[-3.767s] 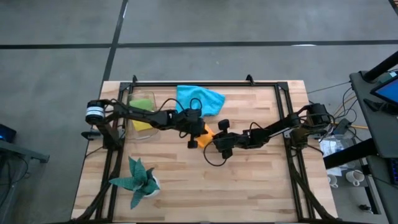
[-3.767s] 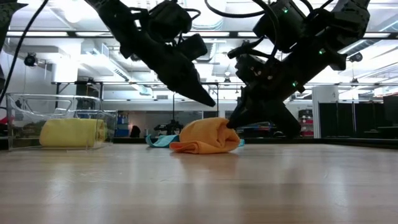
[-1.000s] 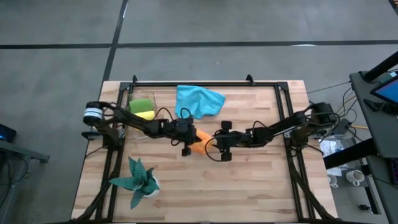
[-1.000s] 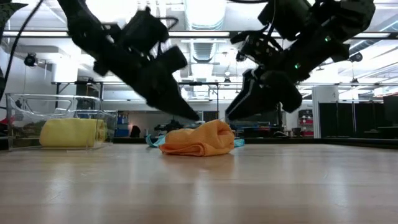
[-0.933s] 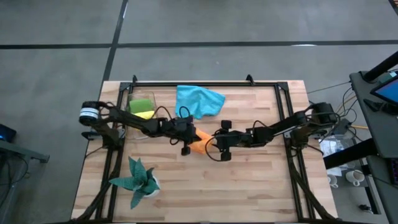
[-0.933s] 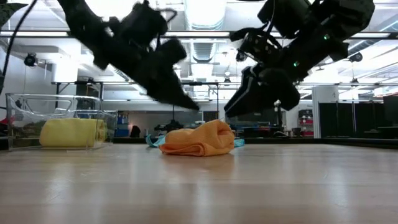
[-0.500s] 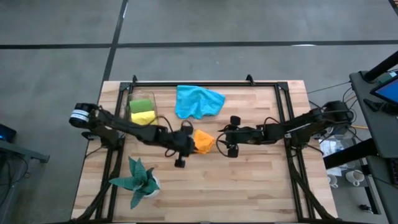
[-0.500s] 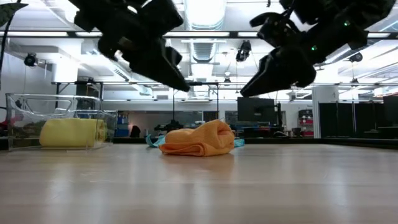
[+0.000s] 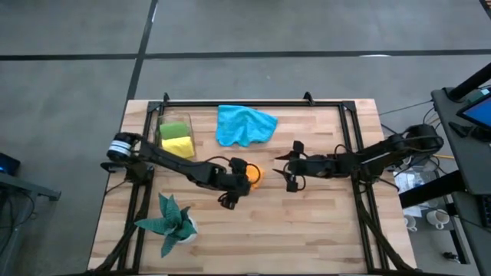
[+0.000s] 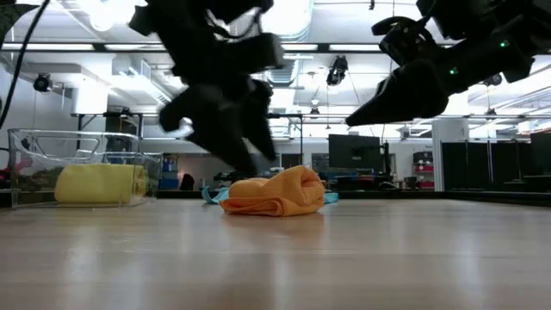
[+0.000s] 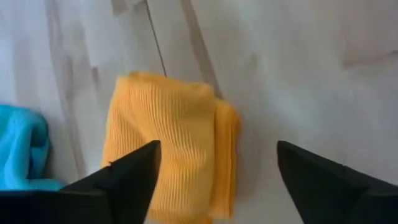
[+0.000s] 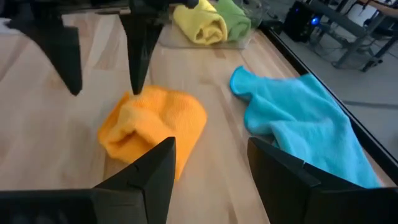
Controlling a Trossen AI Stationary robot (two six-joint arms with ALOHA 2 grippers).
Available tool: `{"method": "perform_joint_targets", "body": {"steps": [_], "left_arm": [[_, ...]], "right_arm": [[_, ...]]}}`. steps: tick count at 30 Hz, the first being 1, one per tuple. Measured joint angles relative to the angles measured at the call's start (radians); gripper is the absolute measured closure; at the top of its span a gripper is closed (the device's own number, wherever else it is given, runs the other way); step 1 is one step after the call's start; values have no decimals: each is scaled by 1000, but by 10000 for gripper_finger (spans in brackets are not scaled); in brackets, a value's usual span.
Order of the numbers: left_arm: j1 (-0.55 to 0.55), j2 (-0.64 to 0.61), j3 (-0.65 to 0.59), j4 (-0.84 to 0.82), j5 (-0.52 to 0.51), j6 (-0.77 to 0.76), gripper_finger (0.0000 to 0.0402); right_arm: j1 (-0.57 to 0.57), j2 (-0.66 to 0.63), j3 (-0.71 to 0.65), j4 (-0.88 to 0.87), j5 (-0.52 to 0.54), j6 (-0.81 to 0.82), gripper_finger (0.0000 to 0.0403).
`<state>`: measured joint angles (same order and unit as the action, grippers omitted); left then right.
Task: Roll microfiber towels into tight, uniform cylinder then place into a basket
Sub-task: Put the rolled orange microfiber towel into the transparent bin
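- My left jaws point(image 11: 214, 165) hang spread wide and empty, right above the orange ribbed microfiber towel point(image 11: 168, 146), a loose lumpy roll lying mid-desk on the pale wooden desk point(image 9: 307, 222).
- In the high view the left jaws point(image 9: 239, 182) cover most of that towel point(image 9: 254, 175); only its edge peeks out.
- My right jaws point(image 12: 208, 162) are also parted, holding nothing, near the orange towel but apart from it; in the high view they point(image 9: 290, 166) sit on the towel's right.
- Bright blue microfiber towel point(image 9: 244, 125) lies crumpled and unrolled at the desk's far edge, just behind the orange one.
- Small clear rectangular basket point(image 9: 186, 123) at far left already holds the rolled yellow towel point(image 9: 176, 146) and the rolled lime green towel point(image 9: 174, 129).
- Step, as I judge it: grab the orange roll for the basket.
- To do well: straddle the roll across its short width, both fingertips down to the desk before squeezing, catch the loose outer flap so it doesn't unwind.
- The roll looks slack and uneven in the low view point(image 10: 274, 193); a retighten first might be better.
- Keep the right jaws clear of the lift path; avoid snagging the blue towel.
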<state>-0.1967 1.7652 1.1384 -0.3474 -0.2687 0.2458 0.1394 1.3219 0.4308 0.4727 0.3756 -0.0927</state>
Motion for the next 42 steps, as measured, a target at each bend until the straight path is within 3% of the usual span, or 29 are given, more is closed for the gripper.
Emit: {"method": "perform_joint_targets", "body": {"steps": [5, 21, 24, 28, 32, 36, 42], "left_arm": [[21, 66, 66, -57, -1, 3, 76], [73, 165, 75, -76, 27, 113, 75], [71, 169, 76, -67, -19, 112, 87], [79, 175, 60, -34, -131, 112, 149], [81, 191, 27, 30, -239, 161, 261], [85, 209, 22, 51, -254, 164, 378], [84, 132, 34, -32, -200, 149, 394]], "right_arm": [[0, -20, -10, -8, 0, 12, 209], [0, -12, -11, 13, -8, 7, 209], [0, -11, -11, 23, -8, 6, 209], [0, -11, -11, 27, -8, 6, 209], [0, -11, -11, 29, -8, 6, 209], [0, -11, -11, 31, -8, 6, 209], [0, -11, -11, 33, -8, 3, 209]]}}
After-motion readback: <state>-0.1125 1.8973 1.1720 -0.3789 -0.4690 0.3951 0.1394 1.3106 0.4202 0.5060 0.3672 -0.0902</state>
